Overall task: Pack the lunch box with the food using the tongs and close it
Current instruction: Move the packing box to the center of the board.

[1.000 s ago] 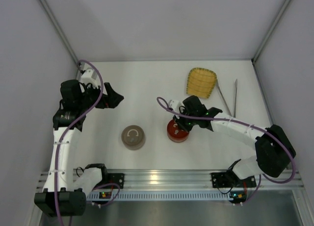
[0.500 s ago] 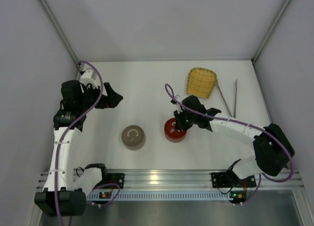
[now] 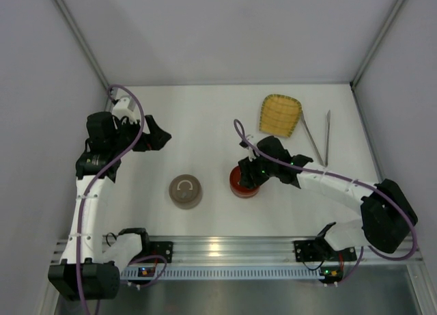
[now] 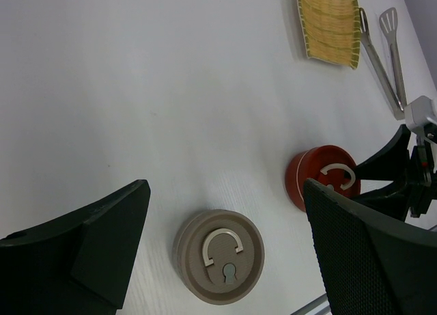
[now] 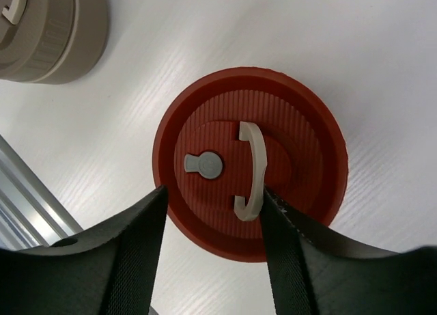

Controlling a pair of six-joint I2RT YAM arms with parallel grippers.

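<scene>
A: Where do things stand?

B: The red container (image 3: pixel 244 181) sits lid-on at centre frame, the tan container (image 3: pixel 185 191) lid-on to its left. The tongs (image 3: pixel 319 136) lie at the right edge of the tabletop (image 3: pixel 205 117) beside the yellow tray (image 3: pixel 280 115); I see no food, so packing may be finished or ahead.

A: And the pincers?

B: The right pincer (image 5: pixel 212 250) is spread, straddling the red lid's handle, possibly touching it. The left pincer (image 4: pixel 225 212), spread, holds nothing.

A: Anything changed?

B: The right arm has turned its pincer, and the container is about where it was.
</scene>
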